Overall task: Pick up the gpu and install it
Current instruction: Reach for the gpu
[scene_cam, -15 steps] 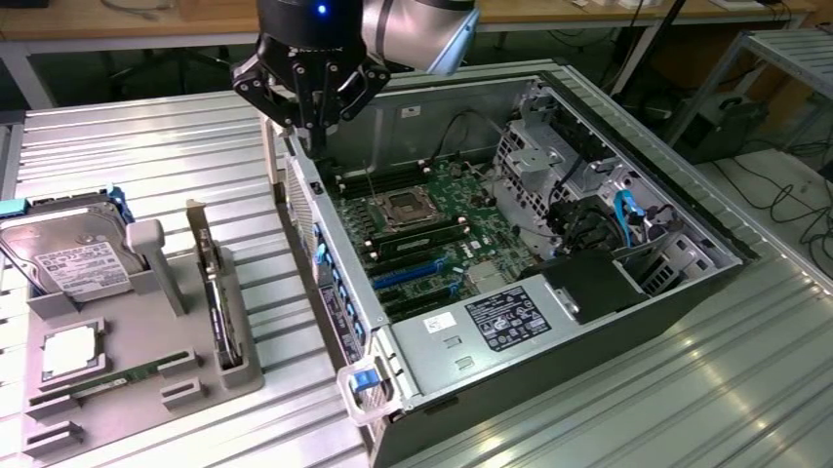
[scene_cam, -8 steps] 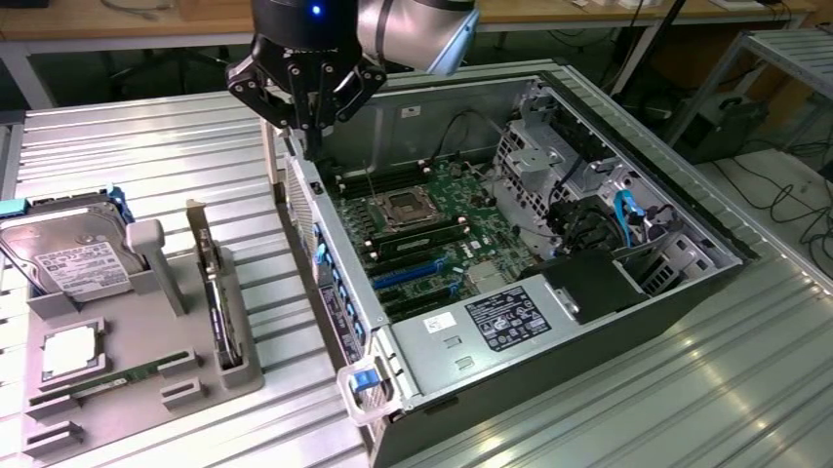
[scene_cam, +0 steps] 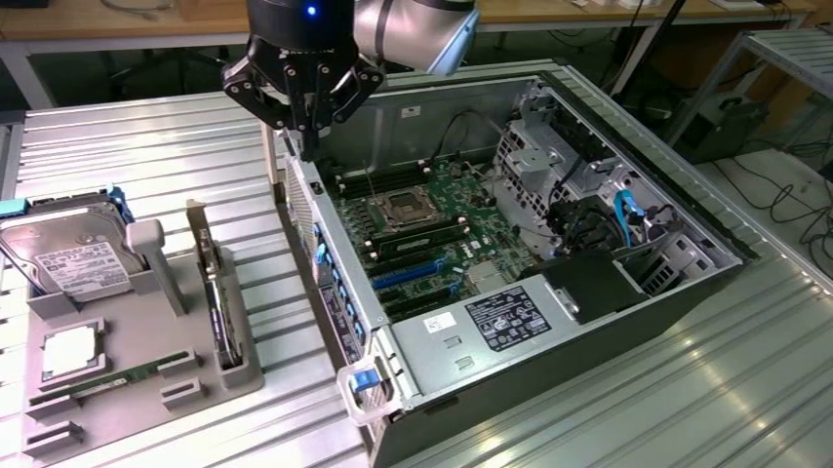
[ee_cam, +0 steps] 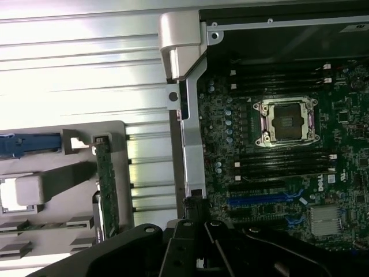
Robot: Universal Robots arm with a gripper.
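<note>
The gpu (scene_cam: 215, 288) is seen standing on edge in the grey holder (scene_cam: 156, 336), beside the open computer case (scene_cam: 521, 409); the gripper (scene_cam: 308, 129) is pressed together, empty, above the case's rear wall, well apart from the card; a clean pick is judged to need spread jaws squared across its thin upper edge

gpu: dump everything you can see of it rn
The gpu is a thin green circuit card, standing on its long edge in a slot of the grey holder tray. It is seen edge-on, so its faces hardly show and no fan can be made out. A pale, metal-looking piece sits at one end. Only the tray's slot walls touch it. The gripper is shut and apart from it, up over the wall of the open computer case.
</note>
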